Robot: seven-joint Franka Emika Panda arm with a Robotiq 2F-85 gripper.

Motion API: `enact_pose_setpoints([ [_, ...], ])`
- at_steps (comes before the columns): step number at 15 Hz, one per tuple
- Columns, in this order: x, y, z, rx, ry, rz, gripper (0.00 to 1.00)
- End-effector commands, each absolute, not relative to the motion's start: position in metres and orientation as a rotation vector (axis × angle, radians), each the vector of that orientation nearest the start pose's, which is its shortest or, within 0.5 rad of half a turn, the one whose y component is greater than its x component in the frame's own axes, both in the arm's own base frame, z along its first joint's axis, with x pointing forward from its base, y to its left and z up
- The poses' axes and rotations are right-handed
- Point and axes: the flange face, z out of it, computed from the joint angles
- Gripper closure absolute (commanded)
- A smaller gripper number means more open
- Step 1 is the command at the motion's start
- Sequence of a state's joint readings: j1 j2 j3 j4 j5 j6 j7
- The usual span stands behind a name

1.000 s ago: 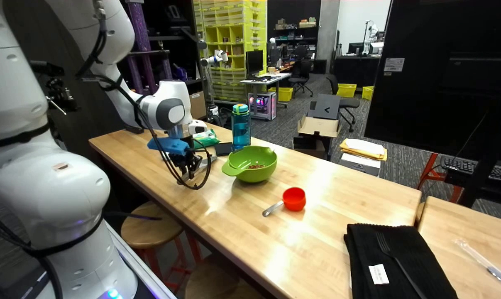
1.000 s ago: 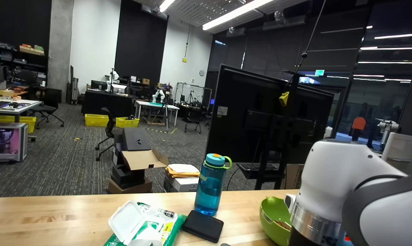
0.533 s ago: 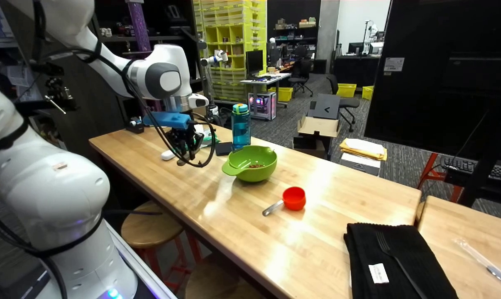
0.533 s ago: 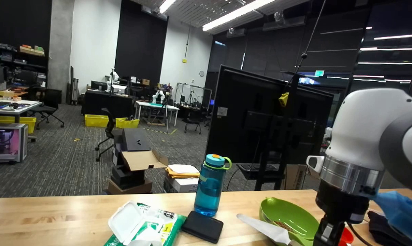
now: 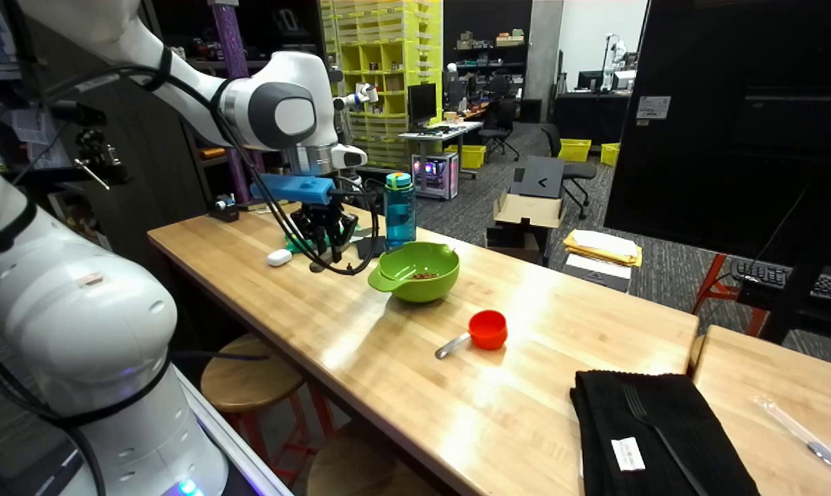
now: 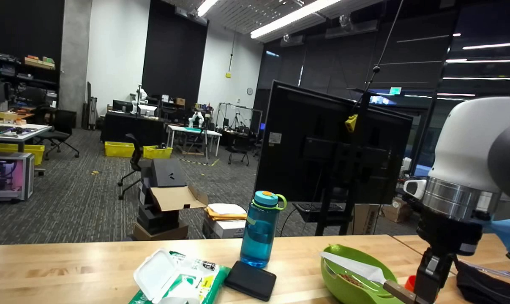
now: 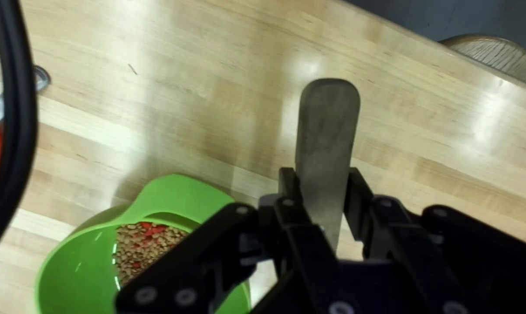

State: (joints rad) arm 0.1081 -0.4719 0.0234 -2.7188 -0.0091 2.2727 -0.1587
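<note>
My gripper (image 7: 320,187) is shut on the handle of a cake server, with a finger on each side. The flat, round-ended handle (image 7: 328,131) sticks out past the fingers in the wrist view. The server's pale metal blade (image 6: 354,266) points away from the gripper and appears over the green bowl in an exterior view. In an exterior view the gripper (image 5: 336,253) hangs above the table, left of the bowl (image 5: 422,291). The bowl (image 7: 84,279) has a spout or grip tab and holds brown and red pellets (image 7: 143,244). The blade is hidden in the wrist view.
A red measuring cup (image 5: 489,331) lies in front of the bowl. A blue bottle (image 6: 261,230), black case (image 6: 251,279) and green wipes pack (image 6: 195,280) stand behind. A small white object (image 5: 279,257) lies left. A black cloth (image 5: 656,427) bears a fork. Stools (image 5: 250,375) stand below.
My gripper has risen from near the table surface with the server and shifted slightly towards the bowl. The blade has come into view over the bowl in an exterior view.
</note>
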Motion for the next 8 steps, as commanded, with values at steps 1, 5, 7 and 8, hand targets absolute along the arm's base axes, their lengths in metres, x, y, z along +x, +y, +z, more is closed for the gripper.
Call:
enact_pose_setpoints([
  [1, 0.374, 0.019, 0.383, -3.138, -0.438, -0.032, 0.93],
  [5, 0.377, -0.002, 0.388, -3.140, -0.360, 0.002, 0.93],
  [7, 0.377, -0.010, 0.388, -3.110, -0.360, 0.070, 0.93],
  [8, 0.377, -0.013, 0.389, -3.112, -0.352, 0.093, 0.93],
])
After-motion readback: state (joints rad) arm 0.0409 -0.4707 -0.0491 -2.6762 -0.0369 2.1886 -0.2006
